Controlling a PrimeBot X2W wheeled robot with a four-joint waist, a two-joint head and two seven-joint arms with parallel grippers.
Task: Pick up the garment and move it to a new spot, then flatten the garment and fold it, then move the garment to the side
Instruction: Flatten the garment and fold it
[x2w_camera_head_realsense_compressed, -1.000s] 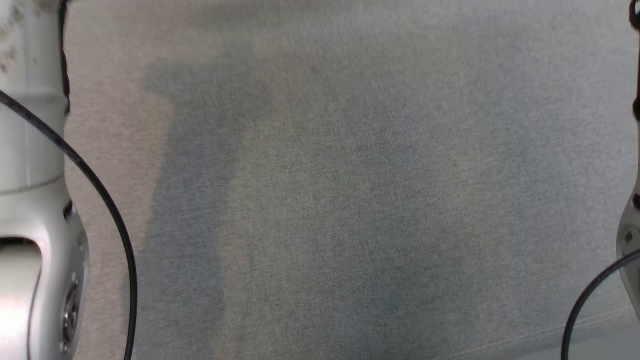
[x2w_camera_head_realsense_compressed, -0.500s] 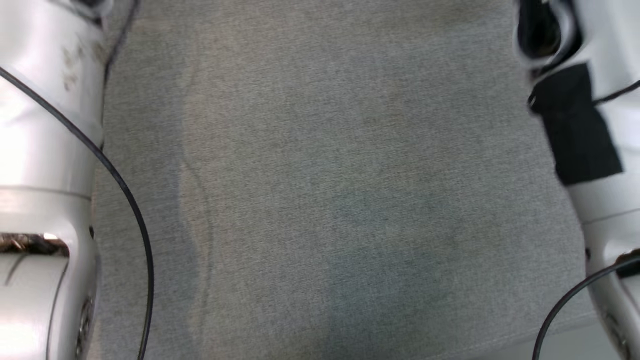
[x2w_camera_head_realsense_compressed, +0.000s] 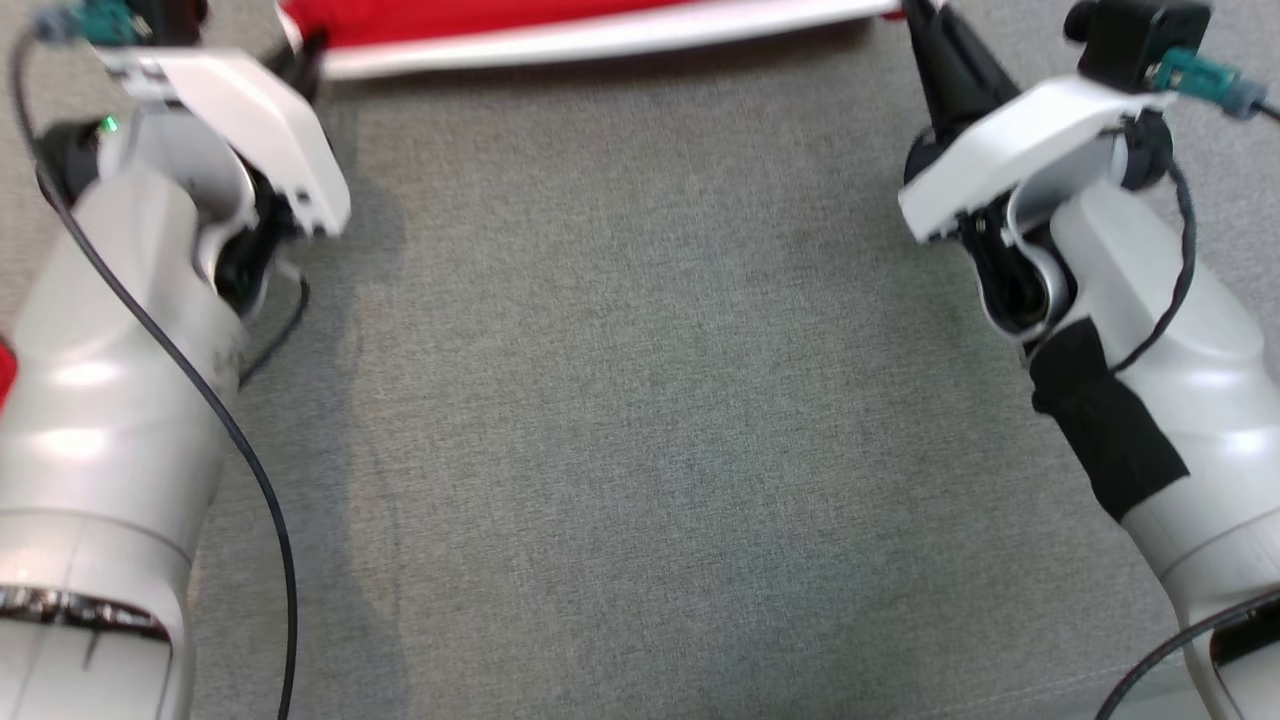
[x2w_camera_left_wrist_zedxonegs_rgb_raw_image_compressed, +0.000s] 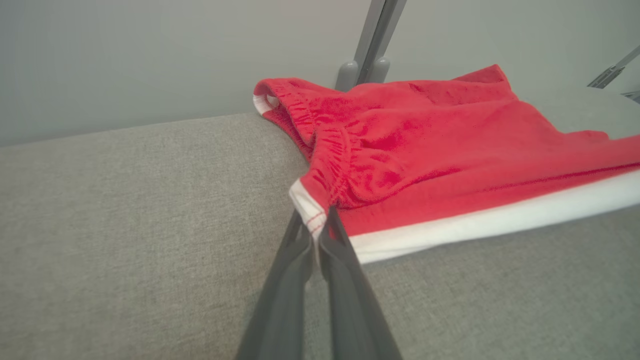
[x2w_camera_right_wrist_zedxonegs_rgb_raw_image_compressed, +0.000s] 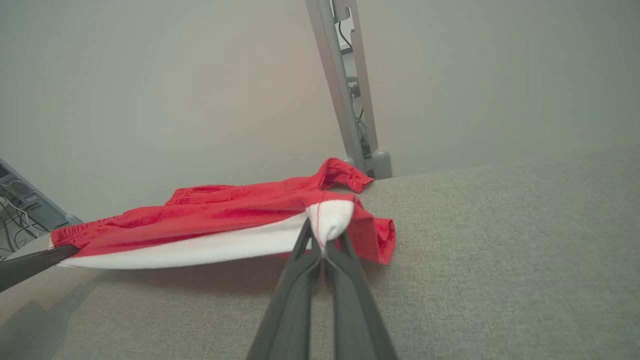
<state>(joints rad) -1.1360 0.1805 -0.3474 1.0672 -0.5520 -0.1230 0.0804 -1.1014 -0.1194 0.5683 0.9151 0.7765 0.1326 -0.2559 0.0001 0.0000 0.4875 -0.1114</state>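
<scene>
The left end effector (x2w_camera_left_wrist_zedxonegs_rgb_raw_image_compressed: 316, 226) is clenched on the left corner of the red shorts (x2w_camera_left_wrist_zedxonegs_rgb_raw_image_compressed: 425, 145), at the end of their white band. The shorts sit along the far edge of the grey table (x2w_camera_head_realsense_compressed: 640, 400) with the band pulled taut. The right end effector (x2w_camera_right_wrist_zedxonegs_rgb_raw_image_compressed: 320, 239) is clamped on the band's right corner.

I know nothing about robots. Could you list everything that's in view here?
garment: one, red with a white band, on the far part of the surface, a corner in each gripper
surface: one, grey fabric, under the garment
metal posts: two, grey, beyond the surface's far edge
wall: one, pale, behind
left gripper: one, dark, shut on the garment
right gripper: one, dark, shut on the garment
forearms: two, pale, either side of the head view
</scene>
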